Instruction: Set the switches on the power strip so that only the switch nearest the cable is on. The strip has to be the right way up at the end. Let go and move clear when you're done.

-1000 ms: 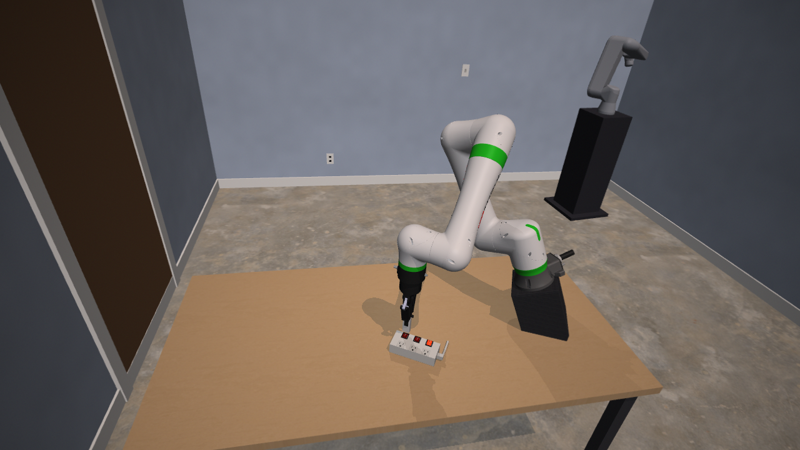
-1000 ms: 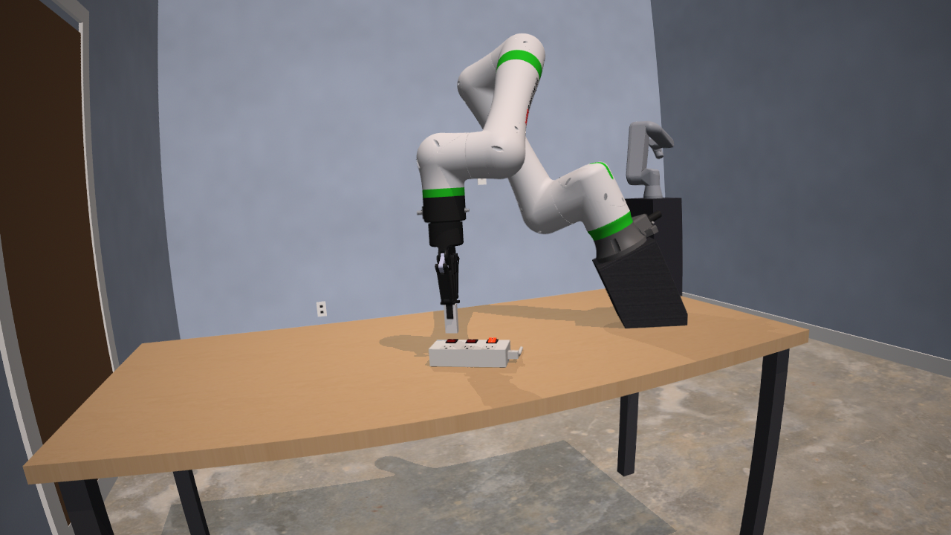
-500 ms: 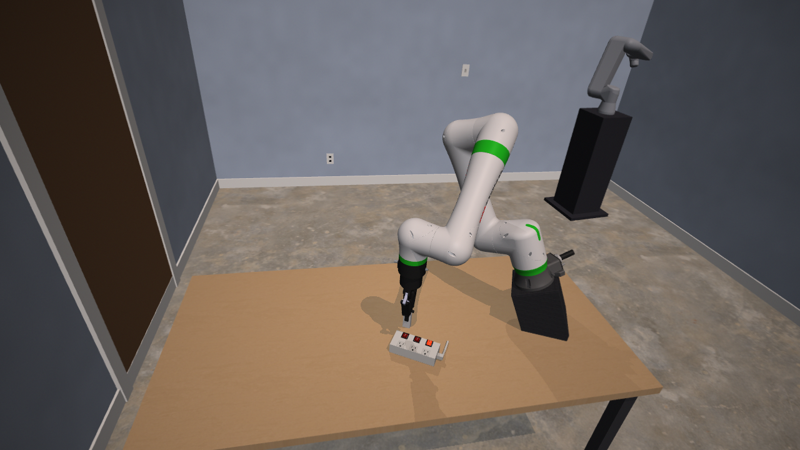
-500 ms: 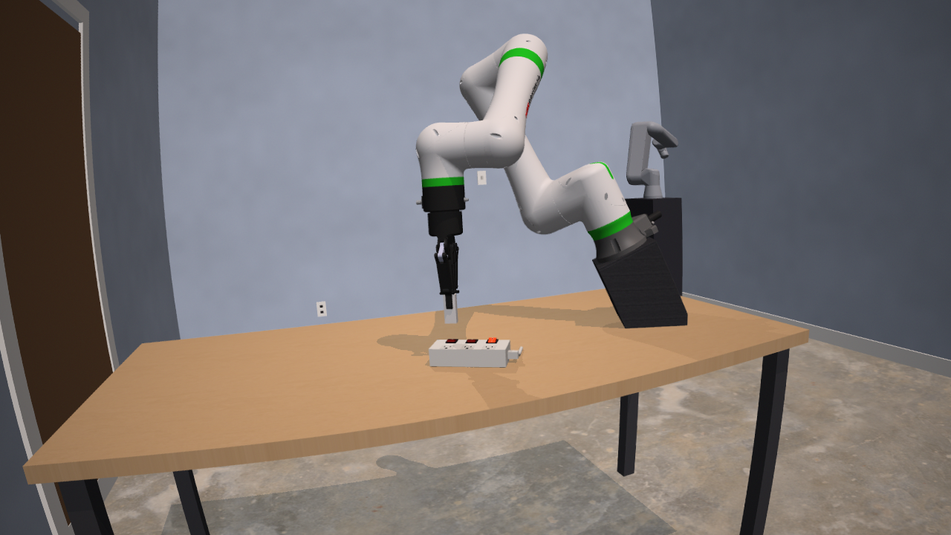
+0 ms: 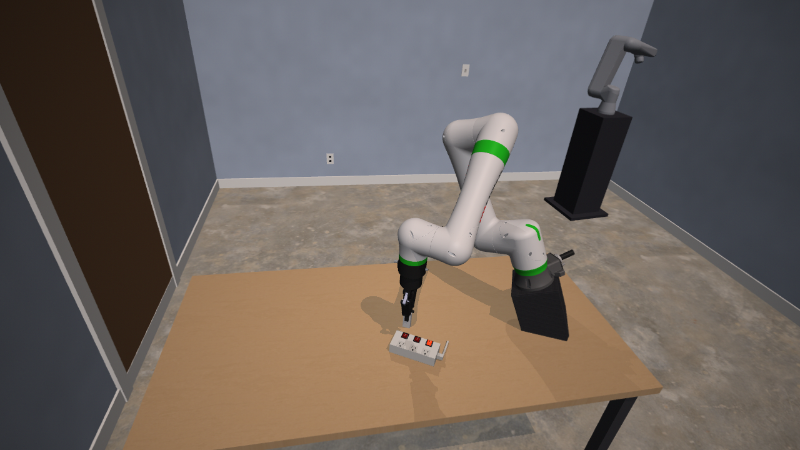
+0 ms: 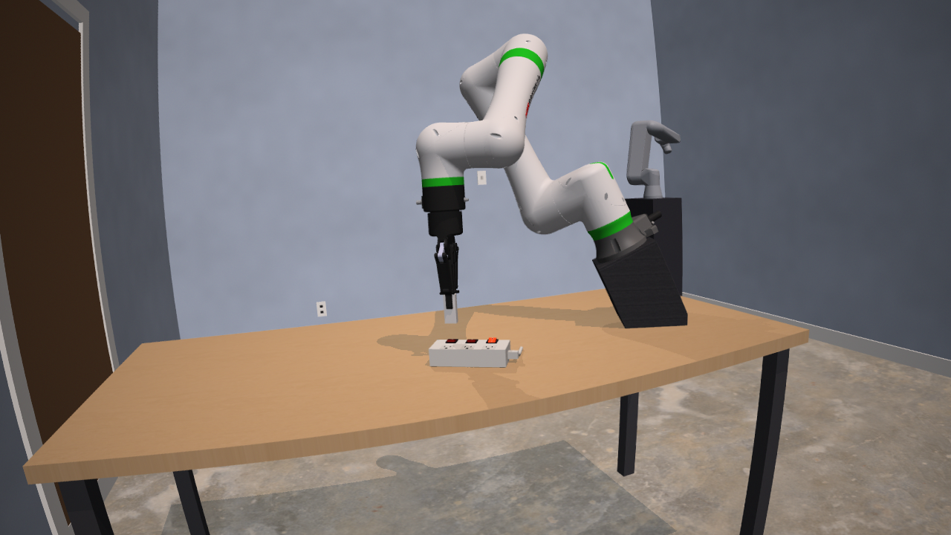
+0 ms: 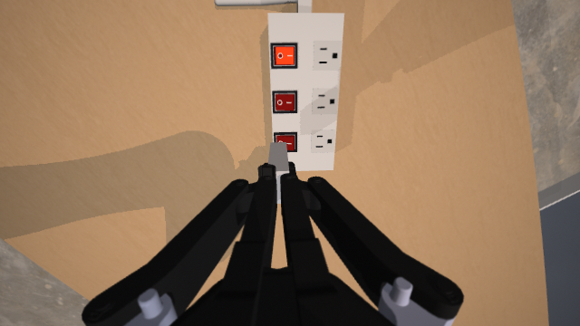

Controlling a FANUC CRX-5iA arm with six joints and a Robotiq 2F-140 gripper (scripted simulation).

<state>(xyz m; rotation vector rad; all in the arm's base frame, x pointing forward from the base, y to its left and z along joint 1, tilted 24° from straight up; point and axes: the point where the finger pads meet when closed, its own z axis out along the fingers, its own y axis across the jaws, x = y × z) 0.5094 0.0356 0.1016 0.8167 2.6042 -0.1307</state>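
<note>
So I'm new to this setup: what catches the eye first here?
The white, green-banded arm bends over the wooden table, its shut gripper hanging above the far end of a white power strip. On the strip, the switch nearest the cable glows bright orange-red; the other two look dark.

Wood table (image 5: 268, 347), brown door (image 5: 78, 162), grey arm on blk pedestal (image 5: 590, 162), wall outlet (image 5: 330, 158).

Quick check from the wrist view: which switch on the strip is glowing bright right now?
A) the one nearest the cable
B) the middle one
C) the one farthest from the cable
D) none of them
A: the switch nearest the cable glows bright orange-red, while the middle switch and the far switch by the shut pincer look dark.
</note>
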